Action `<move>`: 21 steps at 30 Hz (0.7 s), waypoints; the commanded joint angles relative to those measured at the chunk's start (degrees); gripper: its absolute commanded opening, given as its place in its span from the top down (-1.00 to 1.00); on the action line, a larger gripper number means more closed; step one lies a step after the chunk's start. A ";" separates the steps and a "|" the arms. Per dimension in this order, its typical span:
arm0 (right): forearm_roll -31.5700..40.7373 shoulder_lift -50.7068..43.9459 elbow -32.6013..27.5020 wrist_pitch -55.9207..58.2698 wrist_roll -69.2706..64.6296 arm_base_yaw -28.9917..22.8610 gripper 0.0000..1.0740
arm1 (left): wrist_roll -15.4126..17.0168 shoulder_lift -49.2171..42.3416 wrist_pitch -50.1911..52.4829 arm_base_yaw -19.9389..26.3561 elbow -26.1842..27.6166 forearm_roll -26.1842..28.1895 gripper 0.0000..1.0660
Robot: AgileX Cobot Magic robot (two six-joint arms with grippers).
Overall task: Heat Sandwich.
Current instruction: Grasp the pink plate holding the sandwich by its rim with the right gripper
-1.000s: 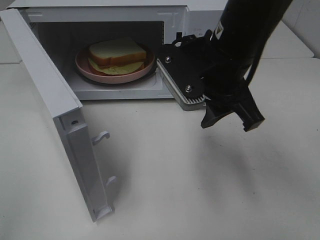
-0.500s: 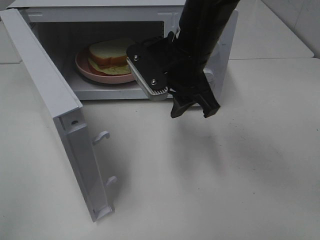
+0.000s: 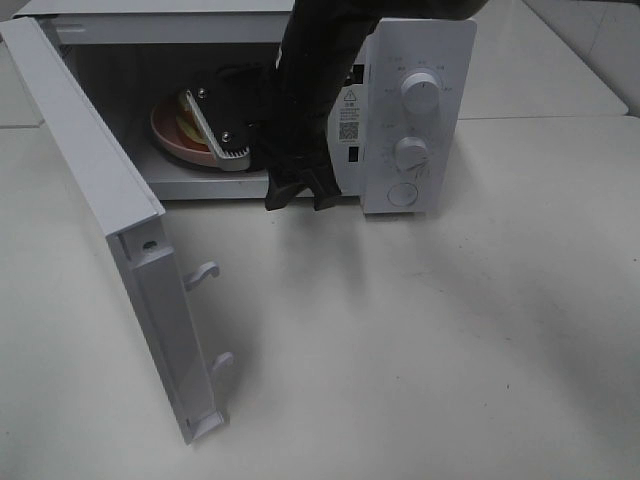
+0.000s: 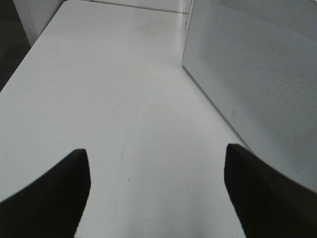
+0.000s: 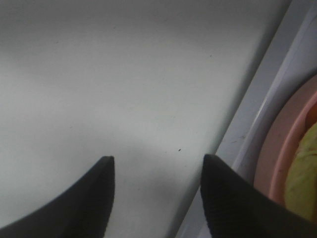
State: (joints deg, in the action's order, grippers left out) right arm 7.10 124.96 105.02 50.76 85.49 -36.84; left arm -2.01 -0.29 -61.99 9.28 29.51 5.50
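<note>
Where the sandwich (image 5: 303,181) lies: inside the microwave (image 3: 415,110), on the pink plate (image 5: 277,158). Only its pale yellow-green filling is seen in the right wrist view. From the high camera it is mostly hidden behind the right arm.
Microwave: set at the back of the white table (image 3: 420,330), with its cavity exposed. Two knobs and a round button are carried on the control panel at its right.
Door (image 3: 90,170): swung fully open to the left of the cavity, with two latch hooks shown on its free edge.
Pink plate: seated on the cavity floor, its rim close to the front sill.
Right gripper (image 3: 300,198): held at the cavity's front edge, fingertips pointed down toward the table just ahead of the sill. The jaws are parted moderately and nothing is gripped; bare table and the sill are seen between them. The plate is near one finger, but contact is not seen.
Left gripper (image 4: 156,153): not seen from the high camera. In its own wrist view the jaws are spread wide over bare table, with nothing held. A white panel with a fine dot pattern (image 4: 257,84) stands beside it.
</note>
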 commanded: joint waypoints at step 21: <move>3.67 9.85 11.40 -4.01 0.74 3.90 0.01 | 0.34 -1.03 0.74 0.11 -0.06 0.00 -0.34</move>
State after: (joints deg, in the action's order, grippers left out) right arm 10.20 134.42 115.97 46.93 85.54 -33.23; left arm -2.01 -0.29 -61.99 9.28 29.51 5.50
